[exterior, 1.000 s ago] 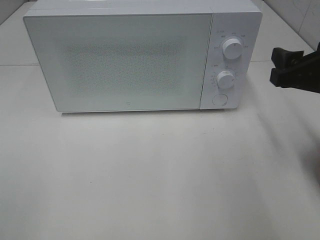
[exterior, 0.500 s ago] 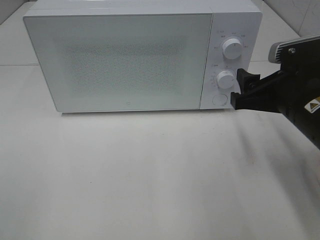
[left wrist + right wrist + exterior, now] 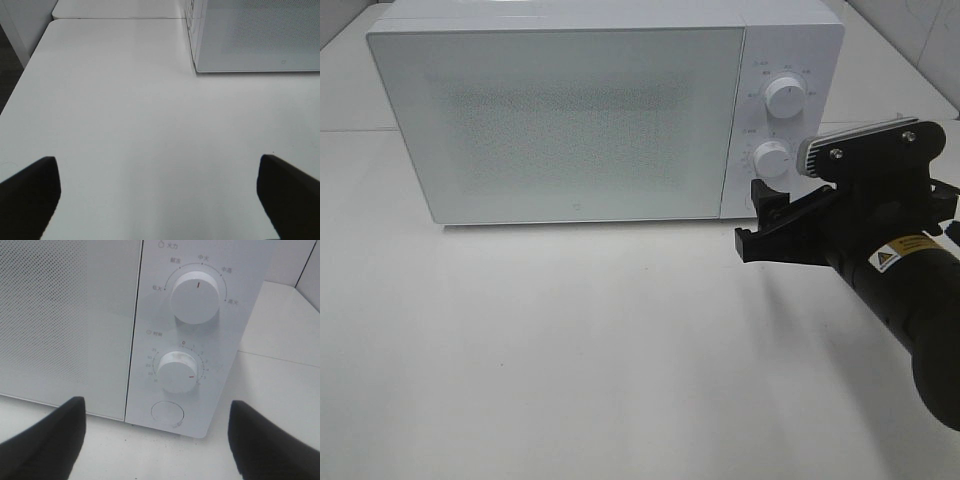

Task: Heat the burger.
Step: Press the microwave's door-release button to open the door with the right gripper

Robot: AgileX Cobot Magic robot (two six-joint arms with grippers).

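The burger shows in no view; whether it lies behind the closed frosted door of the microwave (image 3: 555,120) I cannot tell. The right gripper (image 3: 753,218), jaws wide and empty, hangs just before the microwave's timer knob (image 3: 176,371) and round button (image 3: 167,414). A careless finger could press the button and spring the door. The left gripper (image 3: 160,200), also wide and empty, hovers well apart from the microwave's front.

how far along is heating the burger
Looks unfinished: the microwave door is shut and no burger is in view, so it may be inside. The timer knob sits off zero. In hand: the open right hand hovers by the round button; the left hand is open over the table. Left: finish heating, then take the burger out.
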